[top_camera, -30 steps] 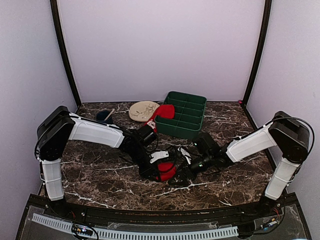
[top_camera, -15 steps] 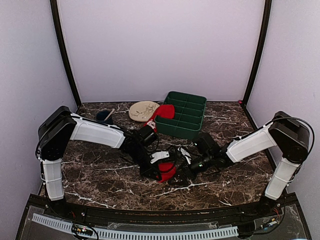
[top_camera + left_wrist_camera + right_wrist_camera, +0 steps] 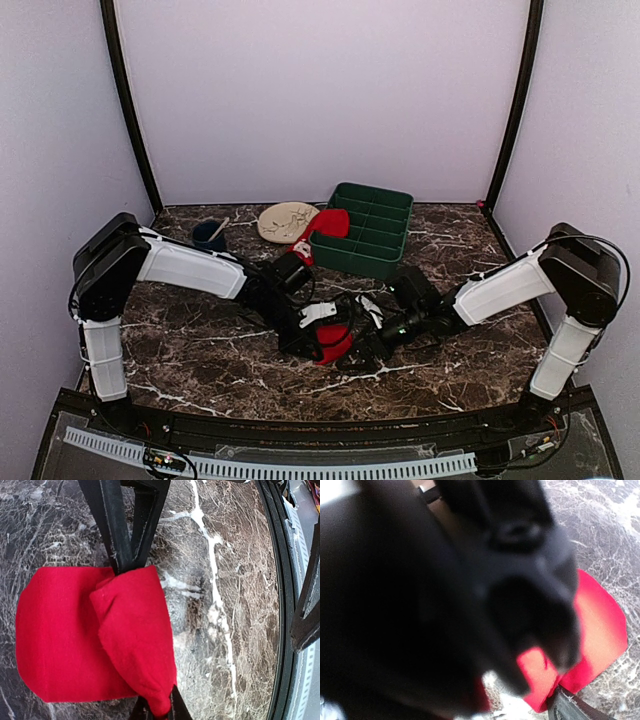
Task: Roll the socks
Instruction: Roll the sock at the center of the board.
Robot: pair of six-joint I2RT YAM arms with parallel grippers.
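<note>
Evidently only a first fold of one red sock is pinched in the left claw, the right claw is spread open, the other sock unrolled.

We recorded both arms reaching inward and low, their wrists close together at the centre. The left arm sloped down from its raised shoulder to the left gripper, whose fingers pinched a fold of the red sock. The right arm mirrored it, and the right gripper stood with its jaws spread wide.
</note>
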